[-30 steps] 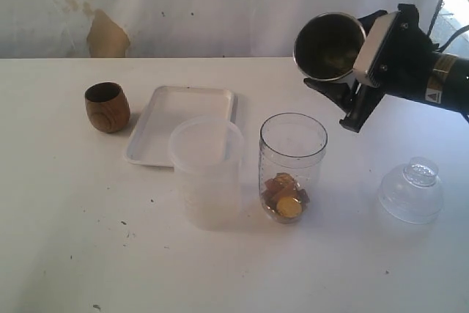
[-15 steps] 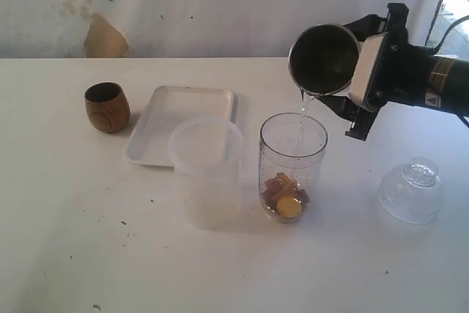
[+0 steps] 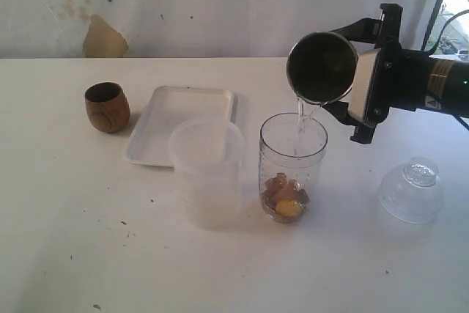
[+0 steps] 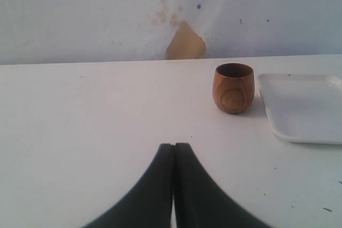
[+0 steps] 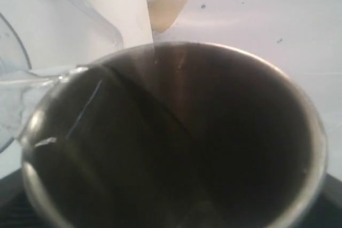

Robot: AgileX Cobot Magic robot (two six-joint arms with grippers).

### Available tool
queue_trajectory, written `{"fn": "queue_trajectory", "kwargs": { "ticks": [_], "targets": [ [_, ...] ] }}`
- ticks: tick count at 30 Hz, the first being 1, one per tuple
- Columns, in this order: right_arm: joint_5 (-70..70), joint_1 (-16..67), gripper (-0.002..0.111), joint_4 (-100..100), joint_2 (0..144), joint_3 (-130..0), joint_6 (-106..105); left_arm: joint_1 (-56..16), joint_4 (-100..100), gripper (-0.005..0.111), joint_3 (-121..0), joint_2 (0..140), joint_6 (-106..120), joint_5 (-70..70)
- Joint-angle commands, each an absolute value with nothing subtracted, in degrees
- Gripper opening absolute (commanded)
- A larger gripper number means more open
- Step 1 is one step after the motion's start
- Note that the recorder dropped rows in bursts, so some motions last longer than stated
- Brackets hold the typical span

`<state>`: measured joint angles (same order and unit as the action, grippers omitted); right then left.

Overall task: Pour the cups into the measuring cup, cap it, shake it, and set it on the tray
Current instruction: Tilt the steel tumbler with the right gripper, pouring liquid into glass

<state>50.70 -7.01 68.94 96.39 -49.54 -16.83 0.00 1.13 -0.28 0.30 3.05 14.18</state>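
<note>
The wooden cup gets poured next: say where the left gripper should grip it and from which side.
Probably across the belly of the wooden cup, coming in level from where the left gripper sits, clear of the tray. It stands upright, round and mouth-up, so a side grip leaves the rim free for pouring. The jaws are shut; open them first.

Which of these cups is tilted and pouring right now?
The steel tumbler, held tilted above the clear measuring cup, streaming liquid. The wooden cup and frosted jug stand upright.
</note>
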Motion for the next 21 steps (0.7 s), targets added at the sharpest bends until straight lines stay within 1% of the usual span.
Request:
{"fn": "queue_trajectory", "kwargs": {
  "ticks": [1, 21],
  "targets": [
    [53.0, -7.4, 0.000, 68.0, 95.5, -50.2, -18.2, 0.0, 1.2, 0.000, 0.0, 0.0, 2.9, 13.6],
    [51.2, -6.2, 0.000, 67.5, 93.4, -50.2, -27.4, 0.0, 1.2, 0.000, 0.0, 0.0, 2.9, 13.6]
  ]
}}
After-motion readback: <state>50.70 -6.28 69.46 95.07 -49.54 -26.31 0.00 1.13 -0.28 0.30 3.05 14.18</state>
